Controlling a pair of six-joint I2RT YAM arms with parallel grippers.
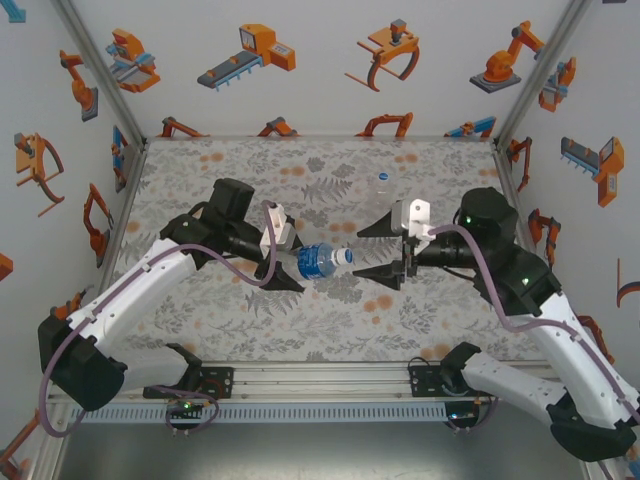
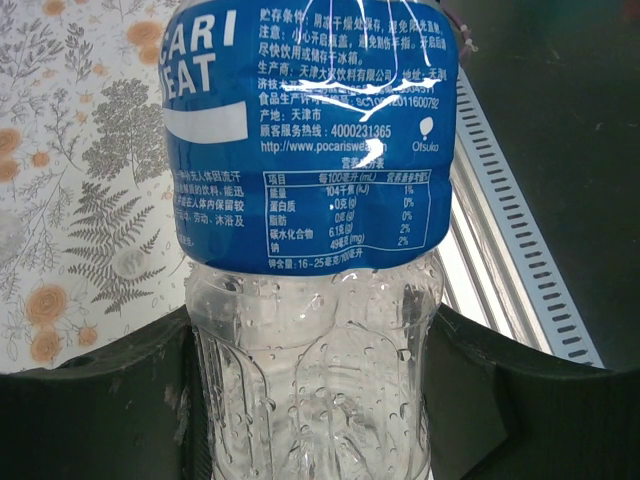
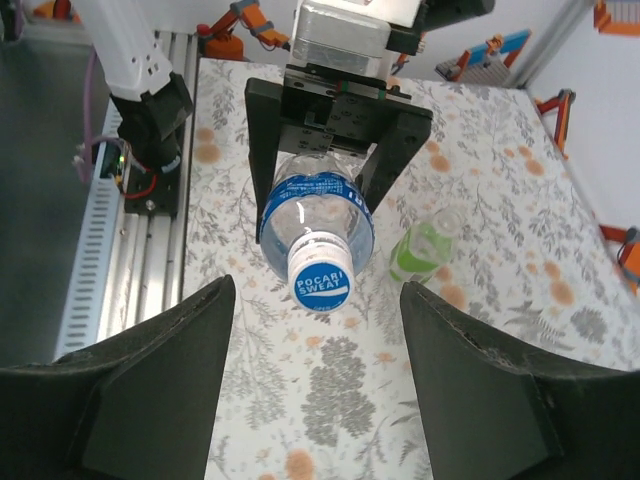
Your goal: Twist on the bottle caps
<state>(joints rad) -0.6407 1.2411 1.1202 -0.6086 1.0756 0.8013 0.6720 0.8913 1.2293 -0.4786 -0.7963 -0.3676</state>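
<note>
Here we have the blue-label bottle (image 1: 318,263) held above the table (image 1: 250,325), lying sideways in the air. The left fingers (image 2: 100,400) are clamped on its clear lower body just below the label, one on each side. We take that hold to be deliberate: gripping low down leaves the neck free and points it straight at the other arm. And there is the cap (image 3: 320,278), white-rimmed with a blue printed top, sitting on the neck and staring right into the right wrist camera. The right fingers (image 3: 150,390) stand apart, one either side of that cap, touching nothing that we can see. They look lined up to close on it and twist. Whether the cap is already tight or just resting on the thread, we cannot tell from here. On the table, well apart from the action, the green bottle (image 1: 383,185) stands upright on its own, waiting its turn, we would guess. Its top shows a blue cap.
</note>
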